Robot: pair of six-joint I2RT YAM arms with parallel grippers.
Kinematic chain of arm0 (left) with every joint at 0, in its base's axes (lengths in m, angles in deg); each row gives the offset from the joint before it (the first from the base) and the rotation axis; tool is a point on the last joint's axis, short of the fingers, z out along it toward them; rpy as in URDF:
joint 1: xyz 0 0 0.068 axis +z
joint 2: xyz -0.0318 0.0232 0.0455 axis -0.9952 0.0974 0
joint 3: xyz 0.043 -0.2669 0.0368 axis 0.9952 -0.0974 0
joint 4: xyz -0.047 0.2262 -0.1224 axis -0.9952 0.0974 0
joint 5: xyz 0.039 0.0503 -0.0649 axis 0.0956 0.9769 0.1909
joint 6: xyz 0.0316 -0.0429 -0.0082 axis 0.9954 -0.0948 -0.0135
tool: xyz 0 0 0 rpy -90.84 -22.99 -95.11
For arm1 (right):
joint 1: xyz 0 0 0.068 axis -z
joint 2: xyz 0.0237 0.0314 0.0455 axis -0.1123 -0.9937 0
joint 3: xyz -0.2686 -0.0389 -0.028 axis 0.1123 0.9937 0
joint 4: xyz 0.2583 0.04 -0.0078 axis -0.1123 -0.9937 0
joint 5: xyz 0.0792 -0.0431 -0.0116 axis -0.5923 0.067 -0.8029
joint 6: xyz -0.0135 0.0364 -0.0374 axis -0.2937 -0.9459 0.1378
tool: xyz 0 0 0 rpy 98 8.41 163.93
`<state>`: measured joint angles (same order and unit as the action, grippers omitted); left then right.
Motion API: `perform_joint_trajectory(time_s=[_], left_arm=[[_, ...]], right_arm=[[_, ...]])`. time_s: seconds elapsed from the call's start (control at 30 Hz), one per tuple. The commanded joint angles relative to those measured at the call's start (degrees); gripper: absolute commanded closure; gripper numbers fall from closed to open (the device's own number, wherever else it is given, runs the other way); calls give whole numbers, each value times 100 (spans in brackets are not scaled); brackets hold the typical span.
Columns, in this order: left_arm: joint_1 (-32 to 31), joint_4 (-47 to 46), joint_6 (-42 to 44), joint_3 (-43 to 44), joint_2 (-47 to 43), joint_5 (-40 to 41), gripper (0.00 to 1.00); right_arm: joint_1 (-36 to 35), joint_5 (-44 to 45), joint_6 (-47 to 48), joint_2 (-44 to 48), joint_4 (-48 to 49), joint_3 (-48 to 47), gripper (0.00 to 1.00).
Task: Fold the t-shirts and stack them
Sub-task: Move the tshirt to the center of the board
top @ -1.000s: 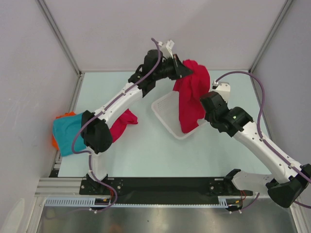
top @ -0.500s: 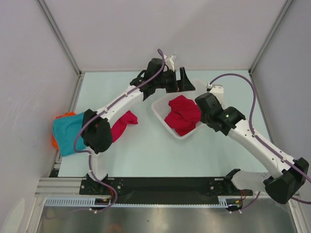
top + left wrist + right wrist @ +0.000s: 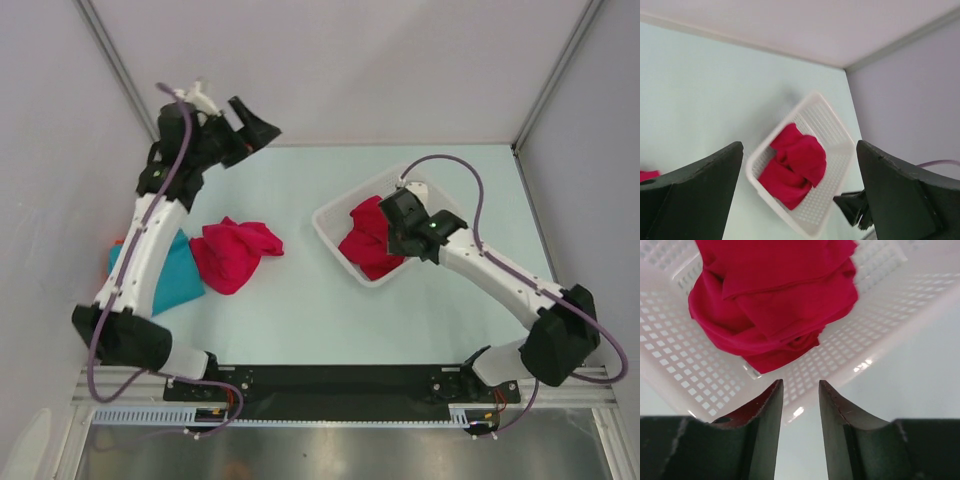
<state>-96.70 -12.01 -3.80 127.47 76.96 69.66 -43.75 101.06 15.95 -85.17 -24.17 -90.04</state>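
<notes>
Lying bunched in white basket (image 3: 328, 228): crimson t-shirt (image 3: 362, 246), deeply creased.

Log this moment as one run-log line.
left gripper open, empty | right gripper open over basket | crimson t-shirt crumpled in basket | second crimson t-shirt, teal t-shirt on table

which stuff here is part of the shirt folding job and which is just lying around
Job: red shirt on the right; red shirt on the left; teal shirt.
Just lying about: white basket; table.
</notes>
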Motion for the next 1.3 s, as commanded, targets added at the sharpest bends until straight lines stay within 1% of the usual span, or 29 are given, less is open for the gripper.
perform_joint_trajectory(time_s=[0.0,0.03,0.1,0.13,0.2,0.27,0.33,0.37,0.57,0.7,0.83,0.93,1.07,1.13,1.23,1.27], left_arm=[[420,6,-148,-805,-919,347,0],[569,-38,-149,-902,-1077,303,0],[649,-30,-140,-1096,-1166,224,0],[693,-30,-140,-1140,-1219,206,0],[711,-30,-140,-1272,-1246,189,0],[728,-48,-131,-1377,-1272,153,0],[746,-56,-105,-1413,-1290,127,0],[755,-39,-96,-1439,-1290,127,0],[825,-74,-69,-1554,-1351,83,0],[869,-91,-61,-1598,-1421,74,0],[1027,-74,-43,-1615,-1562,13,0],[1167,-30,-26,-1598,-1693,-84,0],[1212,-21,-17,-1642,-1843,-180,0],[1405,5,9,-1659,-1852,-251,0],[1440,14,36,-1703,-1870,-330,0],[1458,14,36,-1747,-1870,-365,0]], right_arm=[[-355,-632,115,-659,506,-320,57],[-453,-667,141,-782,541,-512,56],[-724,-737,185,-1265,603,-785,55],[-813,-746,203,-1458,595,-1135,55],[-1015,-702,255,-1959,507,-1462,55],[-1253,-624,273,-2241,376,-1961,56],[-1437,-571,317,-2549,314,-2227,56],[-1482,-553,326,-2628,305,-2411,57],[-1631,-685,396,-2928,428,-2807,57],[-1737,-737,493,-3244,375,-3368,57],[-1816,-860,581,-3709,313,-3905,57],[-1781,-1123,598,-4149,340,-4230,58],[-1676,-1466,564,-4807,445,-4416,59],[-1571,-1511,467,-4914,454,-4390,61],[-1404,-1458,344,-4801,585,-3996,62],[-1359,-1389,283,-4722,629,-3664,62]])
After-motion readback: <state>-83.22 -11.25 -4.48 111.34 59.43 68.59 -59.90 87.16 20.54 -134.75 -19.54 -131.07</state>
